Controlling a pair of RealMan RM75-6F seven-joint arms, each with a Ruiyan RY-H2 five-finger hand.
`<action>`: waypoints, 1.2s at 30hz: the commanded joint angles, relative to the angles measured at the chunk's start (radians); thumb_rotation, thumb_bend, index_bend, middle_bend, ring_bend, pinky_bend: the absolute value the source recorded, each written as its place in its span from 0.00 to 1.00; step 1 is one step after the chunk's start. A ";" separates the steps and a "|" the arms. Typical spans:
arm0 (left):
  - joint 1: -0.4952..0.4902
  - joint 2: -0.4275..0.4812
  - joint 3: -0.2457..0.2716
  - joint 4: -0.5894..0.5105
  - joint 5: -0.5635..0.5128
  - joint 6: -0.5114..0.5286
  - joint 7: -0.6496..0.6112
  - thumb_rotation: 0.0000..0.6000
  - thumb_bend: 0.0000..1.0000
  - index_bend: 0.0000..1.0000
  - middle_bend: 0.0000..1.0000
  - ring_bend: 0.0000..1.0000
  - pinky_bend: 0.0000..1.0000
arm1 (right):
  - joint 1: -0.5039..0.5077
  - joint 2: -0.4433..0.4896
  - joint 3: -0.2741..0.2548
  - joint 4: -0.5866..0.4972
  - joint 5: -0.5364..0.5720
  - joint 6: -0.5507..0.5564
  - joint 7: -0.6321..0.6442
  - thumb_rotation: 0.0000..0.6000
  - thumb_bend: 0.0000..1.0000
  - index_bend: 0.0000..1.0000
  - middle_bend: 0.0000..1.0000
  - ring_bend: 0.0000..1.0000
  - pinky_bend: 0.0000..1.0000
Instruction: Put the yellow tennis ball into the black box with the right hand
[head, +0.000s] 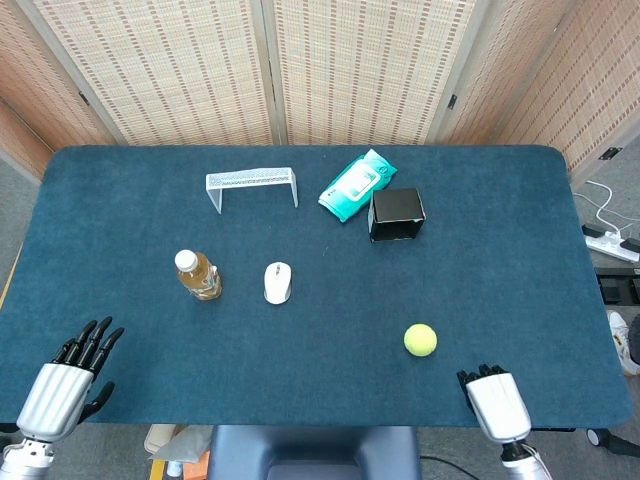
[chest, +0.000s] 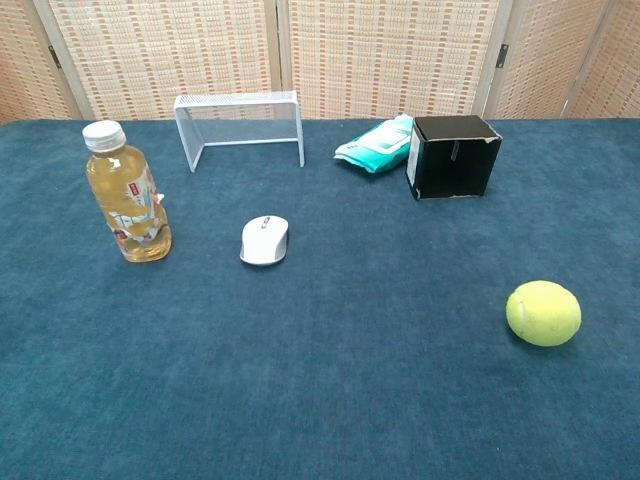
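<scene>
The yellow tennis ball (head: 420, 340) (chest: 543, 313) lies on the blue table, near its front right. The black box (head: 396, 214) (chest: 454, 155) stands further back, beside a pack of wipes, its opening facing the chest view. My right hand (head: 493, 403) hovers at the table's front edge, just right of and nearer than the ball, not touching it. Its fingers look short from above and hold nothing. My left hand (head: 65, 375) hovers at the front left corner with its fingers spread, empty. Neither hand shows in the chest view.
A teal wipes pack (head: 356, 184) leans against the box's left side. A white wire rack (head: 251, 185) stands at the back, a tea bottle (head: 198, 275) and a white mouse (head: 277, 282) in the middle left.
</scene>
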 joint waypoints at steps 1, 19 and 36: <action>-0.001 -0.001 0.000 -0.001 -0.001 -0.002 0.003 1.00 0.36 0.13 0.11 0.04 0.27 | 0.005 -0.024 -0.001 0.026 0.007 -0.013 0.009 1.00 0.91 0.80 0.96 0.69 0.76; -0.002 -0.006 0.002 -0.001 0.003 -0.009 0.019 1.00 0.36 0.13 0.11 0.04 0.27 | 0.047 -0.195 0.010 0.259 0.042 -0.070 0.117 1.00 0.91 0.80 0.98 0.70 0.77; -0.004 -0.002 0.003 0.000 0.005 -0.011 0.007 1.00 0.36 0.13 0.11 0.04 0.27 | 0.095 -0.323 0.049 0.401 0.075 -0.072 0.182 1.00 0.91 0.80 0.98 0.70 0.77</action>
